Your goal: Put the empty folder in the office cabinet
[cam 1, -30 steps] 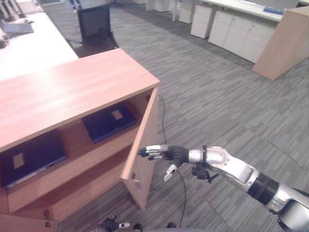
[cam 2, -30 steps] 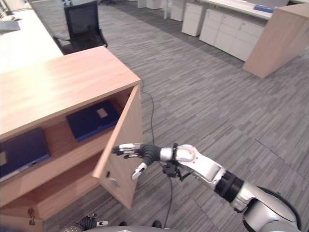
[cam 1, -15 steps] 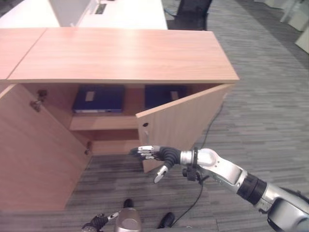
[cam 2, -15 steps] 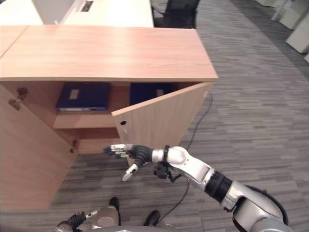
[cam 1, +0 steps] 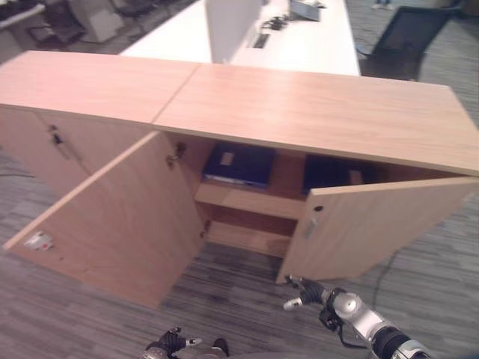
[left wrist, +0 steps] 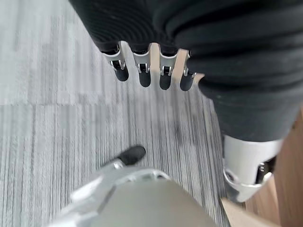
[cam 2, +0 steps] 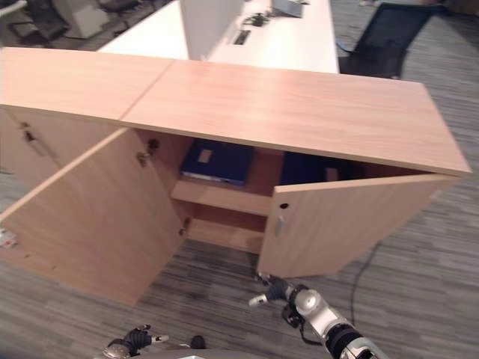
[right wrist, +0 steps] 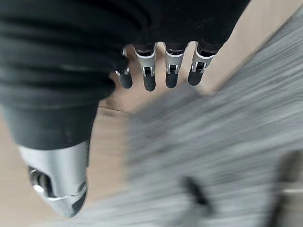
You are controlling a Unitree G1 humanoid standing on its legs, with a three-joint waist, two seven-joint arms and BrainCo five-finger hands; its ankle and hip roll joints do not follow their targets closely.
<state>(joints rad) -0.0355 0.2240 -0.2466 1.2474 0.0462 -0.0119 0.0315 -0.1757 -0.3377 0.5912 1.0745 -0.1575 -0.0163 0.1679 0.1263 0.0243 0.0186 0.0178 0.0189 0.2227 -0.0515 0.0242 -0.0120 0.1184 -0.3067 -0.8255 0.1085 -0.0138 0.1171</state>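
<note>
The wooden office cabinet (cam 1: pixel 299 105) stands in front of me with both doors swung out. A blue folder (cam 1: pixel 239 164) lies flat on the upper shelf, and a second dark folder (cam 1: pixel 329 172) lies beside it, partly hidden by the right door (cam 1: pixel 382 224). My right hand (cam 1: pixel 307 290) hovers low over the carpet just below that door, fingers straight and holding nothing; the wrist view shows its fingers (right wrist: pixel 149 71) near wood. My left hand (cam 1: pixel 166 345) hangs at the bottom edge, fingers (left wrist: pixel 142 66) relaxed above the carpet, holding nothing.
The left door (cam 1: pixel 112 217) stands wide open, reaching far out over the grey carpet (cam 1: pixel 224 299). A lower shelf shows inside the cabinet. Behind the cabinet is a white desk (cam 1: pixel 292 37), with a black chair (cam 1: pixel 408 26) at the far right.
The camera has swung left, bringing the wide-open left door into view. My right hand now sits lower in the picture, under the right door and apart from its edge.
</note>
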